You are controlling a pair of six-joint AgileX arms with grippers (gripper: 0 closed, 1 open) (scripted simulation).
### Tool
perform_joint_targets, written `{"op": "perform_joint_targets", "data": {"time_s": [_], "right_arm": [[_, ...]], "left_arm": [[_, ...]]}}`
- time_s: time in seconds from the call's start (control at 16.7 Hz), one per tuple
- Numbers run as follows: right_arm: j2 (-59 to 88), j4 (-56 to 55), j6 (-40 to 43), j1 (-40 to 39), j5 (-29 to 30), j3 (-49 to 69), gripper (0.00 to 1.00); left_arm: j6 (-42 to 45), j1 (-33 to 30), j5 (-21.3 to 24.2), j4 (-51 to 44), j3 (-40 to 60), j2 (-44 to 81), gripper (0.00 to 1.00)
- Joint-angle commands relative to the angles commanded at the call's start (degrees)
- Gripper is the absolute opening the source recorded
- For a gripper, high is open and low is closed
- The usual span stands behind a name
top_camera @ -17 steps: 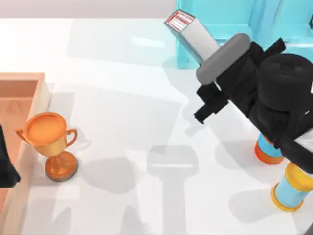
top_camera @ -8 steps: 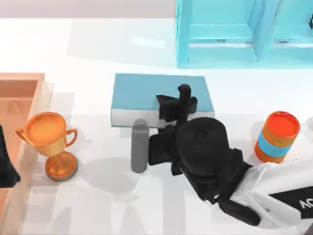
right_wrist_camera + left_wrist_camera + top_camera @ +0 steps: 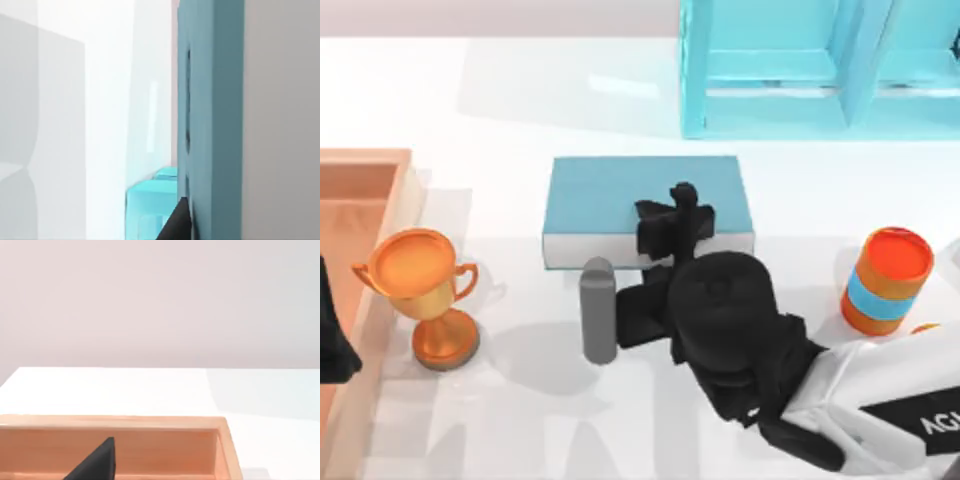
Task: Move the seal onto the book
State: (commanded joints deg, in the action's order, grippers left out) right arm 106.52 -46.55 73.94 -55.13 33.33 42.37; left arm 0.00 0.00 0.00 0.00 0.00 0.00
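Note:
The teal-blue book [image 3: 610,195] is held flat by my right gripper at the middle of the table, its white page edges facing the front. My right gripper [image 3: 672,215] holds the book by its front edge, with the arm's black wrist just in front of it. In the right wrist view the book's cover [image 3: 210,100] runs close past one dark fingertip [image 3: 177,222]. The seal is hidden. My left gripper [image 3: 332,335] is parked at the table's left edge over the wooden tray, and one dark fingertip [image 3: 95,465] of it shows in the left wrist view.
An orange-gold trophy [image 3: 420,290] stands front left beside a wooden tray [image 3: 365,165]. At the right stands an orange cylinder with a blue band [image 3: 885,280]. A turquoise shelf unit [image 3: 820,70] fills the back right. A grey cylindrical part [image 3: 598,310] sticks out of the right arm, left of the wrist.
My right arm swung from the back right by the shelf to the middle of the table, where it now holds the book. In the last half second its gripper moved a little to the front left with the book.

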Motion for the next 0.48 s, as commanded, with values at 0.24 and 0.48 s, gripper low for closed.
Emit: {"op": "perform_joint_targets", "data": {"time_s": [0.24, 0.48], "right_arm": [[-0.7, -0.1, 0.2, -0.7, 0.6, -0.3, 0.0], [0.6, -0.9, -0.1, -0.4, 0.6, -0.6, 0.0]], "left_arm": [[0.0, 0.0, 0.0, 0.0, 0.0, 0.0, 1.0], [0.0, 0.0, 0.0, 0.0, 0.0, 0.0, 1.0]]}}
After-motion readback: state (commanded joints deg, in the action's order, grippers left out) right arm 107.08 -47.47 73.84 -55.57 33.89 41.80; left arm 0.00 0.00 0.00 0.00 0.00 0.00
